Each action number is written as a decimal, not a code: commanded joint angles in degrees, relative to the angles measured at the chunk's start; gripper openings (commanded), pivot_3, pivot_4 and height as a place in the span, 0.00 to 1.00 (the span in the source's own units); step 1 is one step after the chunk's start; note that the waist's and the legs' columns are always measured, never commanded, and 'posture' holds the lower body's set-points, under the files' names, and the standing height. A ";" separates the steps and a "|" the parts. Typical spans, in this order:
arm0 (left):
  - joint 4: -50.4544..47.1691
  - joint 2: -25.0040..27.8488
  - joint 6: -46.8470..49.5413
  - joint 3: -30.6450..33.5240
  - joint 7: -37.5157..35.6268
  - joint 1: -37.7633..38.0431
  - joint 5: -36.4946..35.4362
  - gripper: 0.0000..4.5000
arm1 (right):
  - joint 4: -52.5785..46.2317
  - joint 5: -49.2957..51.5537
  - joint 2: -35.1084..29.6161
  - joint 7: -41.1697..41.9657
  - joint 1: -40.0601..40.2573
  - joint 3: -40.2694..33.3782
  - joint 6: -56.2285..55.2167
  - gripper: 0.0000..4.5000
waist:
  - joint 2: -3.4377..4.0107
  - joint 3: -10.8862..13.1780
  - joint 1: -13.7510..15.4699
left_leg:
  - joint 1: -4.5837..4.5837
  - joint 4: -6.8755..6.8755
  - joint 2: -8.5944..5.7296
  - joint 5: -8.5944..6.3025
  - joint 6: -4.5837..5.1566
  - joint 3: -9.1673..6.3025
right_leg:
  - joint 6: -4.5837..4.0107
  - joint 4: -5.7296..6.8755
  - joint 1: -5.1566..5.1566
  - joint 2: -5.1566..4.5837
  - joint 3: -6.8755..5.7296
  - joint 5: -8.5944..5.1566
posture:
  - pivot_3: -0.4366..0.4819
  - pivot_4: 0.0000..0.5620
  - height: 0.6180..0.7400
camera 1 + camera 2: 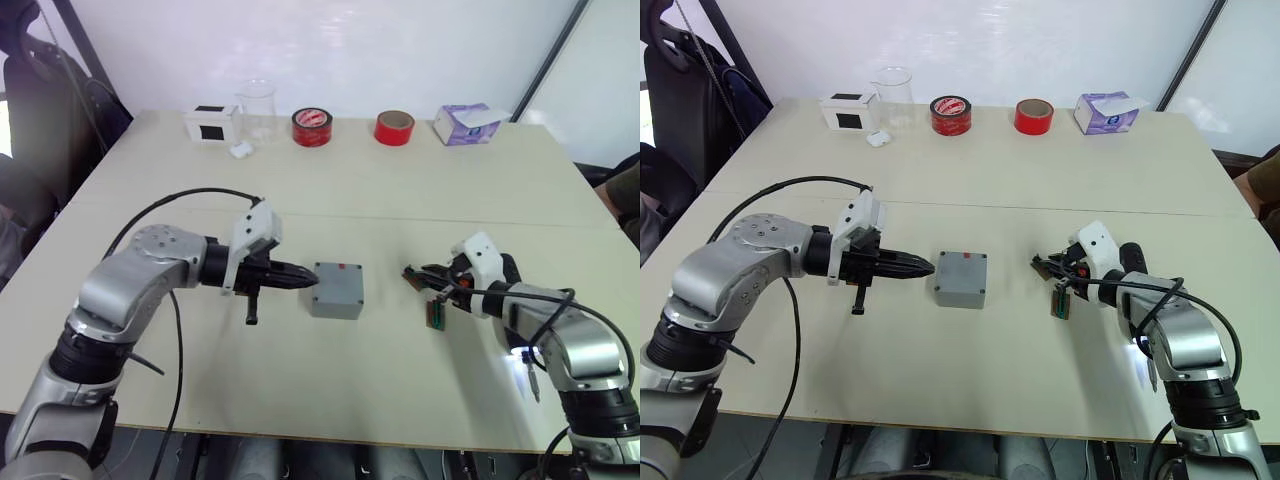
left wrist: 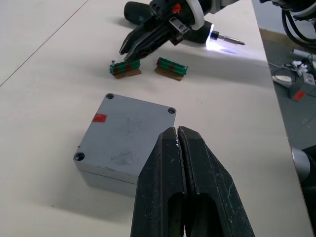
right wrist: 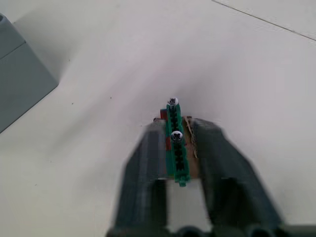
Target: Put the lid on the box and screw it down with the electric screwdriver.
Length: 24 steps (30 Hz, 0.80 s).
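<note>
Left gripper (image 2: 178,132): fingers pressed together, holding nothing; tips level with and just beside the near side of the box, pointing at it across the table (image 1: 400,400).

Right gripper (image 3: 177,129): fingers part open just above a green strip (image 3: 174,140) with a brown backing, two screw heads showing along the strip's top edge. In the head views this gripper (image 1: 1045,266) sits well to the right of the box.

Second green strip (image 2: 172,67): lying flat on the table just beside the first one.

Box (image 1: 961,279): grey, square, standing at mid-table between the two grippers, apart from both. Lid (image 2: 127,138): seated on top of the box, flat side up, a hole at each visible corner, small red mark near one edge.

Electric screwdriver (image 2: 217,40): black, lying on the table under the right forearm, metal bit pointing away from the box, white tip light lit and throwing a glow on the table.

Far edge of table, left to right: white box with black panel (image 1: 212,123), clear beaker (image 1: 256,108), two red tape rolls (image 1: 312,127), purple tissue pack (image 1: 466,124).
</note>
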 commanded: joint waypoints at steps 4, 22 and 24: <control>-1.82 0.83 -1.04 -0.01 0.00 0.20 -0.36 0.00 | -0.72 -0.14 -0.06 -0.01 -0.18 -0.11 -0.68 0.02 | 0.00 0.00 0.01 | 0.00 0.00 0.00 0.00 0.00 0.00 | 0.00 0.00 0.00 0.00 0.00 0.00 | 0.48 0.27 1.00; 0.03 0.67 -2.40 -0.80 -0.11 -0.09 0.32 0.00 | -5.85 3.09 -1.02 -0.83 -1.30 -4.01 2.12 0.02 | 0.00 0.00 0.01 | 0.00 0.00 0.00 0.00 0.00 0.00 | 0.00 0.00 0.00 0.00 0.00 0.00 | 0.48 0.27 1.00; 0.27 0.69 -2.62 -0.86 -0.07 -0.06 0.37 0.00 | -6.66 3.43 -1.29 -0.93 -1.61 -4.27 2.82 0.02 | 0.00 0.00 0.01 | 0.00 0.00 0.00 0.00 0.00 0.00 | 0.00 0.00 0.00 0.00 0.00 0.00 | 0.48 0.27 1.00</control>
